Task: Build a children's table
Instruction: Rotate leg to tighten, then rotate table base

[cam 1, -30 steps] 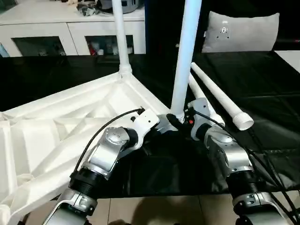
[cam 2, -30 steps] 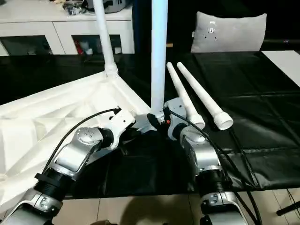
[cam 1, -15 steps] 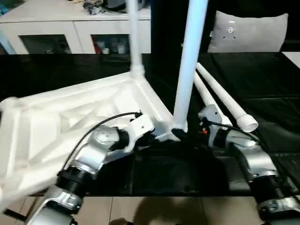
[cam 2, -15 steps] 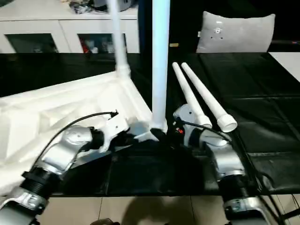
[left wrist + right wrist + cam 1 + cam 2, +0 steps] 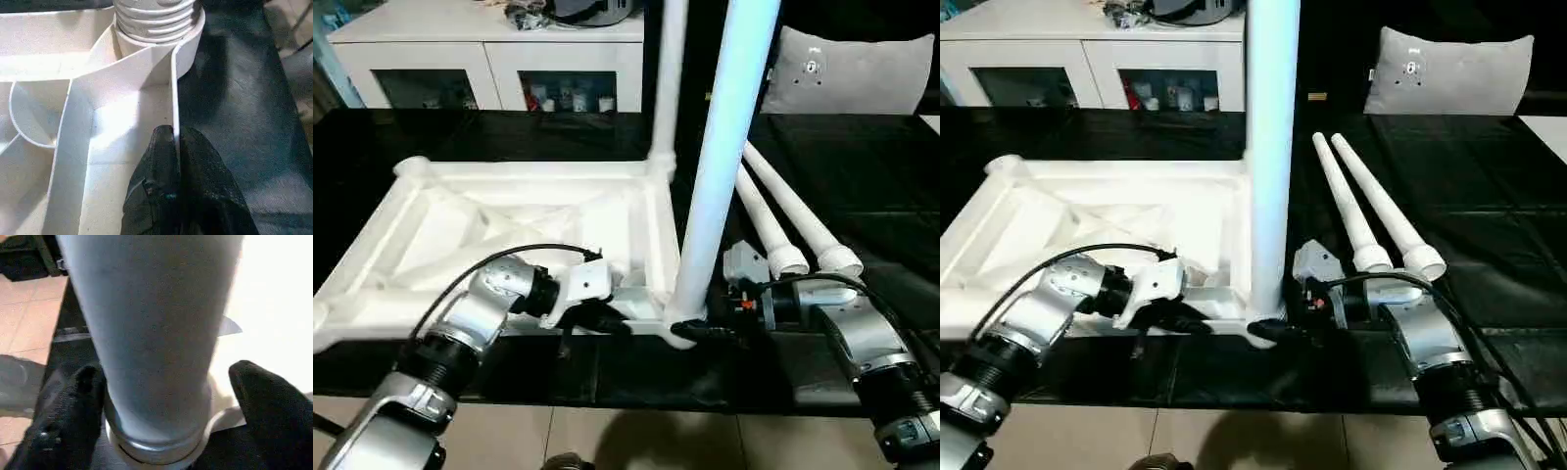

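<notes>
Two silver forearms, the left (image 5: 460,338) and the right (image 5: 862,343), end in ribbed black collars and white wrist housings. A black cable (image 5: 514,257) loops over the left arm. Black, rounded fingers (image 5: 161,181) tip each arm.

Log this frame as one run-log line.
stage: leg fitting | left gripper: shut on tabletop rim | right gripper: open around upright leg base | fitted: one leg, a second being screwed in | loose legs: two, on black mat

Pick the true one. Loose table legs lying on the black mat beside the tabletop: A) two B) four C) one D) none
A: two loose legs lie side by side on the black mat, right of the upturned tabletop, while two others stand upright in its corner sockets.
</notes>
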